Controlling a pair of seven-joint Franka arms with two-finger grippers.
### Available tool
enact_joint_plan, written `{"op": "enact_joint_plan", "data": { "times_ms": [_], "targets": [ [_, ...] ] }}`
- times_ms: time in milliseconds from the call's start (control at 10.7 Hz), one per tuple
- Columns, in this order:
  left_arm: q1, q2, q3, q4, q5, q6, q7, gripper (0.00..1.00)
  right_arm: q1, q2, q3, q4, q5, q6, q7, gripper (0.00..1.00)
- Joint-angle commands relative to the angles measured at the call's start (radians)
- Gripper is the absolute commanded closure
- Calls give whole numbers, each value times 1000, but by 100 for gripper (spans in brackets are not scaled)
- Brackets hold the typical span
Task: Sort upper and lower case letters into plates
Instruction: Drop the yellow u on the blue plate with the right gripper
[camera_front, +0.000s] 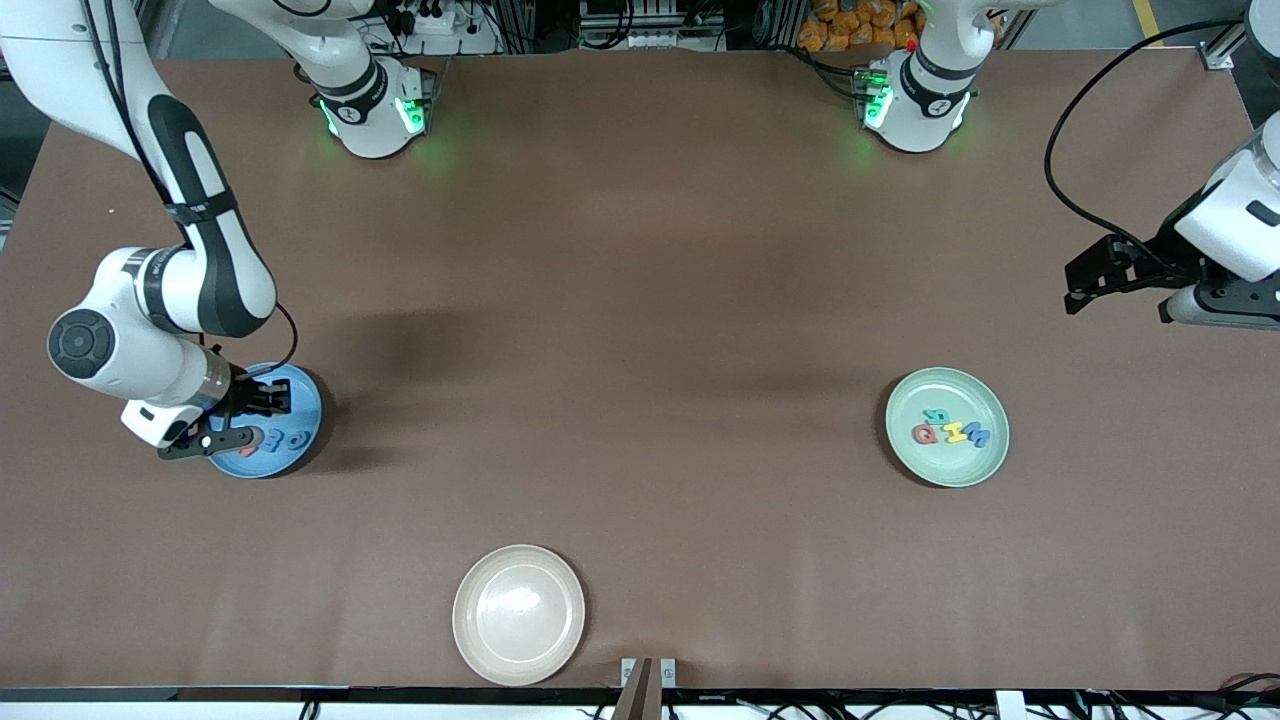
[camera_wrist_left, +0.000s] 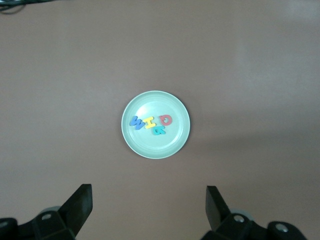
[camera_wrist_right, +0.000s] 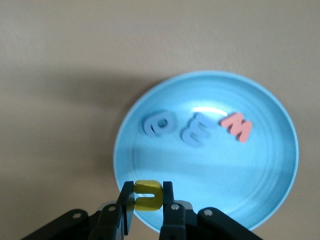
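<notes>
1. Yellow letter (camera_wrist_right: 148, 194) is pinched in the right pincer (camera_wrist_right: 147, 199) over the blue plate (camera_wrist_right: 260, 190).
2. It is judged light, soft and easily bent; flat edges should be gripped.
3. Left pincer (camera_wrist_left: 149, 210) waits spread above the table (camera_front: 640, 300).

The blue plate (camera_wrist_right: 260, 170) holds two blue letters (camera_wrist_right: 159, 123) and a red letter (camera_wrist_right: 237, 126), and a yellow letter (camera_wrist_right: 148, 194) sits between the black fingers of the right gripper (camera_wrist_right: 147, 202). The mint plate (camera_wrist_left: 156, 124) carries blue, yellow, red and teal letters (camera_wrist_left: 151, 123). A beige plate (camera_front: 519, 614) lies on the brown table (camera_front: 640, 300), and the left gripper (camera_wrist_left: 149, 207) is black.
</notes>
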Motion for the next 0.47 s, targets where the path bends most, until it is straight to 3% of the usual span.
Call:
{"op": "enact_joint_plan", "data": {
  "times_ms": [0, 94, 187, 281, 374],
  "targets": [
    [15, -14, 4, -4, -46, -36, 19, 0, -51, -31, 15, -31, -16, -61, -39, 92],
    [15, -15, 6, -3, -39, -46, 21, 0, -79, -28, 15, -26, -14, -80, -39, 71],
    [13, -15, 6, -3, -33, -60, 21, 0, -84, -25, 15, -26, -13, -82, -33, 18],
    [13, -15, 7, -3, -31, -66, 21, 0, -82, -30, 15, -26, -10, -85, -24, 0],
    [16, -15, 9, 5, -31, -77, 21, 0, -81, -43, 15, -26, 0, -100, -22, 0]
  ]
}}
